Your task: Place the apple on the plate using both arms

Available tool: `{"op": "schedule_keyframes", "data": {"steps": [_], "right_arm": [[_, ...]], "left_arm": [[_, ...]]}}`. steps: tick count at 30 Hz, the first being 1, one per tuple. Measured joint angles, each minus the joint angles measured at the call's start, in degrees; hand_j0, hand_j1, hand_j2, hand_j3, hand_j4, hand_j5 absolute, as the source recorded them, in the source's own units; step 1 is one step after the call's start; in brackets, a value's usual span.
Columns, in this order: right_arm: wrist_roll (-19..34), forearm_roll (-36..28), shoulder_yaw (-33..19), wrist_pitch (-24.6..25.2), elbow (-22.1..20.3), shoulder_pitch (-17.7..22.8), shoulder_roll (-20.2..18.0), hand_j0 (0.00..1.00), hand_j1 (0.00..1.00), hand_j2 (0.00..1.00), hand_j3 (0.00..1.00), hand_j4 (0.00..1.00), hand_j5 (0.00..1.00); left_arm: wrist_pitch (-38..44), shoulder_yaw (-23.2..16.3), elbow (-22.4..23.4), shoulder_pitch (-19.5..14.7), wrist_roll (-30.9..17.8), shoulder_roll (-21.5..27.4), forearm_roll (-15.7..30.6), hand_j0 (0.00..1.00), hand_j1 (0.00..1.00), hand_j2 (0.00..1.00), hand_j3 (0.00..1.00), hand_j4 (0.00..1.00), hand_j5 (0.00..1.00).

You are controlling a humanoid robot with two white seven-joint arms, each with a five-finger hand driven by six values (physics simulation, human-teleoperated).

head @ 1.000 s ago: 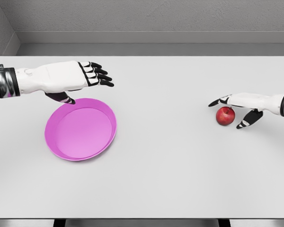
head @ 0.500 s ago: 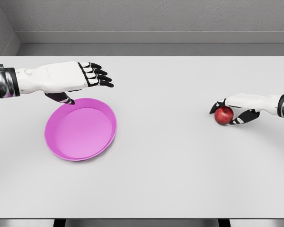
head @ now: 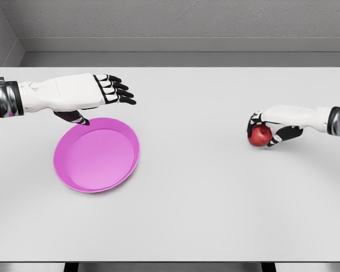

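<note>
Head view: the red apple (head: 260, 135) is being gripped by the curled fingers of the right robot hand (head: 270, 127) at the right of the white bench (head: 204, 192). The left robot hand (head: 96, 92) is being held with fingers spread, grasping nothing, over the far edge of the pink plate (head: 96, 154), well apart from the apple.

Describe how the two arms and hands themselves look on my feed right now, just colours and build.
Both arms are glossy white shells ending in dark grey, metallic ringed wrist cuffs. The left hand has a broad white back with black segmented fingers banded in white. The right hand matches: white back, black finger joints. No cables or markings are visible.
</note>
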Motion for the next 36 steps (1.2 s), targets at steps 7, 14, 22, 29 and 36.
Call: {"op": "schedule_keyframes", "data": {"steps": [7,14,22,29,36], "right_arm": [[0.0,-2.6,5.7,0.0,-11.4,-3.6,3.6,0.42,0.42,0.42,0.42,0.42,0.42],[0.0,-2.3,6.2,2.8,-10.2,-3.8,7.5,0.69,0.69,0.69,0.69,0.69,0.69],[0.0,-1.3,4.0,2.1,-9.4,-3.3,8.0,1.00,1.00,1.00,1.00,1.00,1.00],[0.0,-1.9,-10.4,-2.5,0.3,0.1,4.1,1.00,1.00,1.00,1.00,1.00,1.00],[0.0,-2.0,-15.1,-3.2,3.3,1.0,2.4,1.00,1.00,1.00,1.00,1.00,1.00]], "left_arm": [[0.0,0.0,0.0,0.0,0.0,0.0,0.0,1.00,1.00,1.00,1.00,1.00,1.00],[0.0,0.0,0.0,0.0,0.0,-0.1,0.0,1.00,1.00,1.00,1.00,1.00,1.00],[0.0,0.0,0.0,0.0,-0.1,-0.1,0.0,1.00,1.00,1.00,1.00,1.00,1.00],[0.0,0.2,0.0,0.1,-2.3,-2.6,0.0,1.00,1.00,1.00,1.00,1.00,1.00],[0.0,-3.5,0.1,-7.6,-3.1,-10.0,0.1,1.00,1.00,1.00,1.00,1.00,1.00]]}}
